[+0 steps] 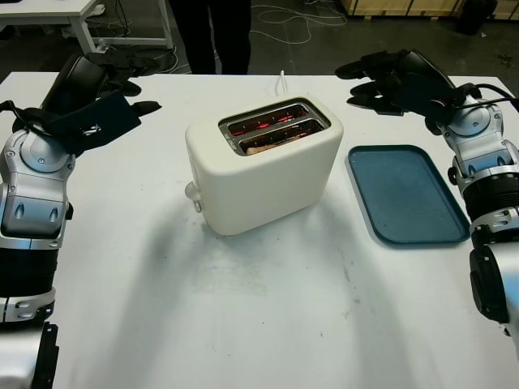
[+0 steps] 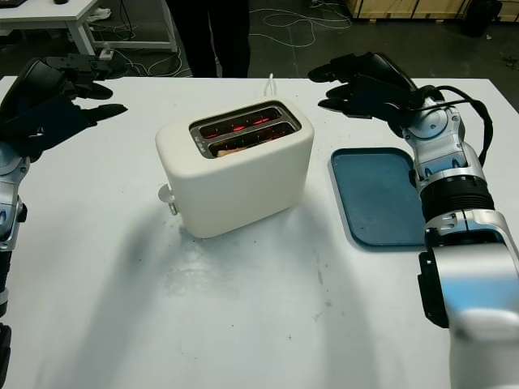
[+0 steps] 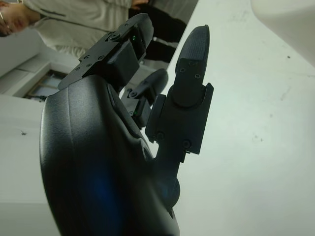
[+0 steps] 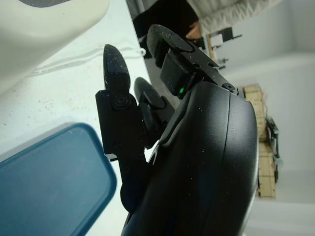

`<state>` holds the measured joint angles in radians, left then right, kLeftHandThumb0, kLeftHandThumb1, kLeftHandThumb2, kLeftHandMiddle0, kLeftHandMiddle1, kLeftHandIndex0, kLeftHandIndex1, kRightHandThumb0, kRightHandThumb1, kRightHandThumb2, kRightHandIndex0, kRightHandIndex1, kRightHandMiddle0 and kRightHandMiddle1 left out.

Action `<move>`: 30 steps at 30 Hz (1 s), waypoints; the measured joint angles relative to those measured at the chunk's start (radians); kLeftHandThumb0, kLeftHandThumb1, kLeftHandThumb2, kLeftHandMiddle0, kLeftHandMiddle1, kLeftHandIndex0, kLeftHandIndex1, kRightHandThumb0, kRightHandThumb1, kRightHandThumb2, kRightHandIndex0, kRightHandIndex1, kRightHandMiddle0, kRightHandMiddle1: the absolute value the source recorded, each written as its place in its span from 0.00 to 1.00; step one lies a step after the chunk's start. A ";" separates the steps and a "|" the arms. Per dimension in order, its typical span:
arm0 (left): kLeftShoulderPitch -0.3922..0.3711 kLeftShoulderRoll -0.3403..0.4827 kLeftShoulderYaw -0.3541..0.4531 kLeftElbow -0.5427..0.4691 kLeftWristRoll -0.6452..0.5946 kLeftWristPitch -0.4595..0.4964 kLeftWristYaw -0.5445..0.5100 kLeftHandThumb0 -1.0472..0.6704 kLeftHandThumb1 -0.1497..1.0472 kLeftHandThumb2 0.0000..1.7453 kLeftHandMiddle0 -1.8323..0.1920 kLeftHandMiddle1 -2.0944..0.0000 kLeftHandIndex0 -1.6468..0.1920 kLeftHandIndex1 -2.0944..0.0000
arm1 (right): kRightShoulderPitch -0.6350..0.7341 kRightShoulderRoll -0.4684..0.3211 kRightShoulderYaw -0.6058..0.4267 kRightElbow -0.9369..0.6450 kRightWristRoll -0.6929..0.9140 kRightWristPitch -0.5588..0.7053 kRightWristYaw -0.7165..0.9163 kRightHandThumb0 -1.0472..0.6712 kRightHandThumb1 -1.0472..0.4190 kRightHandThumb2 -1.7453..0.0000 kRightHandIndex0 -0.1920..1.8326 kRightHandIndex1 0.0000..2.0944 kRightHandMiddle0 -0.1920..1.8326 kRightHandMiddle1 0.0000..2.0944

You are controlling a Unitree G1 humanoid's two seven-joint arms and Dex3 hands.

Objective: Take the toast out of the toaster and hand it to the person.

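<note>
- toast [image 1: 261, 147] sits low in the front slot of the cream toaster [image 1: 263, 166], frame centre; slots glow red; slots' long axis runs lower left to upper right
- right hand [image 1: 389, 81] hovers upper right, holding nothing, fingers uncurled; toast lies down and left of it; judged the slightly nearer hand
- left hand [image 1: 101, 113] hovers upper left, holding nothing
- blue tray [image 1: 405, 194] lies just right of the toaster, under the right arm; white cord [image 1: 282, 81] behind the toaster
- person [image 1: 212, 32] stands beyond the table's far edge, top centre
- nothing blocks the way to the slots
</note>
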<state>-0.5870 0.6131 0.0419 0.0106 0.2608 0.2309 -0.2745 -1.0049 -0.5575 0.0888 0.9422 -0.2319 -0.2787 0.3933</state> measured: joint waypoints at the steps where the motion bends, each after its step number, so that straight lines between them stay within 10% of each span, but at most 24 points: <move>1: 0.000 0.000 0.000 0.000 0.000 0.000 0.000 0.35 0.89 0.04 0.63 0.76 0.50 1.00 | 0.000 0.000 0.000 0.000 0.000 0.000 0.000 0.41 0.09 0.93 0.48 0.00 0.46 0.00; 30: 0.000 0.000 0.000 0.000 -0.002 -0.004 0.000 0.35 0.89 0.04 0.63 0.76 0.50 1.00 | 0.000 0.000 0.000 -0.001 0.004 0.000 0.001 0.41 0.09 0.93 0.48 0.00 0.45 0.00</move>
<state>-0.5870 0.6131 0.0420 0.0111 0.2593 0.2274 -0.2745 -1.0049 -0.5575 0.0887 0.9415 -0.2280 -0.2786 0.3940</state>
